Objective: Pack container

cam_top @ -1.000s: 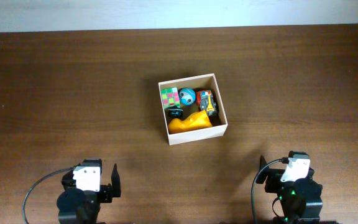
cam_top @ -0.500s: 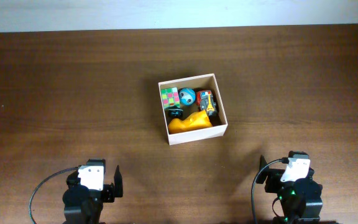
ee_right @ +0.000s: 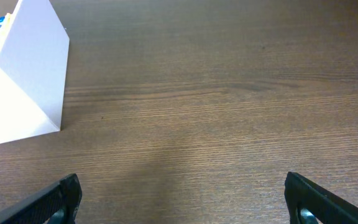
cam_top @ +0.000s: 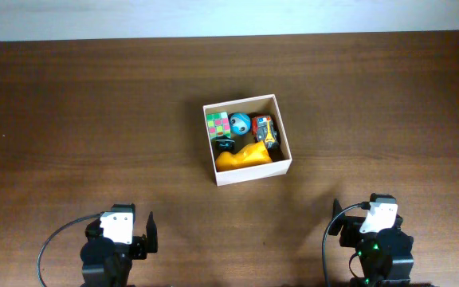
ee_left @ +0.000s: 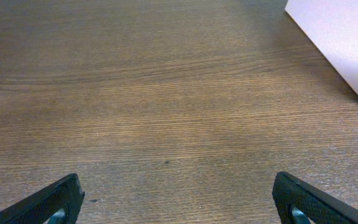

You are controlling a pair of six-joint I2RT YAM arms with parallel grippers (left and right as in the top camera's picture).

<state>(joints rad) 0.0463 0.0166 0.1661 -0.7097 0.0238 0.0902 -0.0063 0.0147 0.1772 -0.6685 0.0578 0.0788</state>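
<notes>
The table [cam_top: 70, 119] is dark brown wood with thin lines running from side to side. Past its far edge there is a pale strip [cam_top: 229, 16]. I cannot tell if that is wall or floor.

The left gripper [ee_left: 178, 200] sits well to the left of the container, closer to the front edge of the table. Its two black fingers [ee_left: 58, 200] are wide apart, with only wood between them.

The container [cam_top: 253, 174] stands near the middle of the table, turned a little. Its outside walls are white. Inside, a checkered cube [cam_top: 217, 124] is in the far left corner. A blue ball [cam_top: 240, 123] is just beside it, and a yellow toy [cam_top: 245, 158] lies along the front wall.

The right gripper [ee_right: 184, 198] sits to the right of the container, also near the front edge. Its fingers are wide apart and hold nothing.
</notes>
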